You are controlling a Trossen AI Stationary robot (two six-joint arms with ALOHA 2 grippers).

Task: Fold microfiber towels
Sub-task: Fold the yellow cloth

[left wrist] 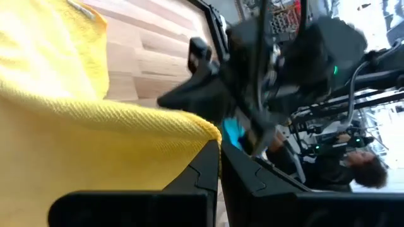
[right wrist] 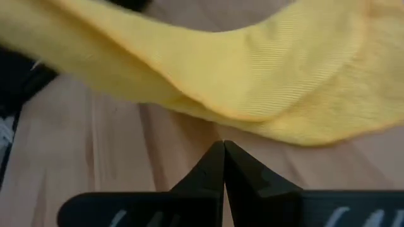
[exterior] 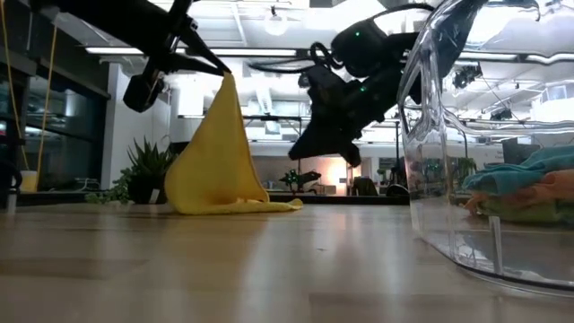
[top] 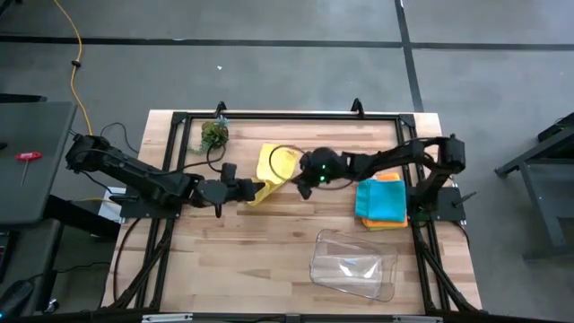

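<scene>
Yellow microfiber towel (top: 273,169) sits a little toward eleven o'clock from the middle of the bench (top: 242,256), one corner lifted high so the cloth hangs in a tent shape with its lower edge trailing on the wood. The left end effector (top: 260,191) has its fingers pinched tight on that raised corner, reaching in from nine o'clock. The right end effector (top: 303,187) comes in from three o'clock and hovers just beside the cloth with its fingers pressed together and nothing between them; whether it touches the fabric is hard to tell from above, though its own wrist view suggests a small gap. A stack of towels (top: 381,202), teal on top with orange showing beneath, lies at three o'clock, and a clear plastic tray (top: 354,265) rests near five o'clock. The step in hand looks like the start of a fold on the yellow cloth. The next move probably calls for the right end effector to open and take a second corner, so the two can spread the towel flat.
</scene>
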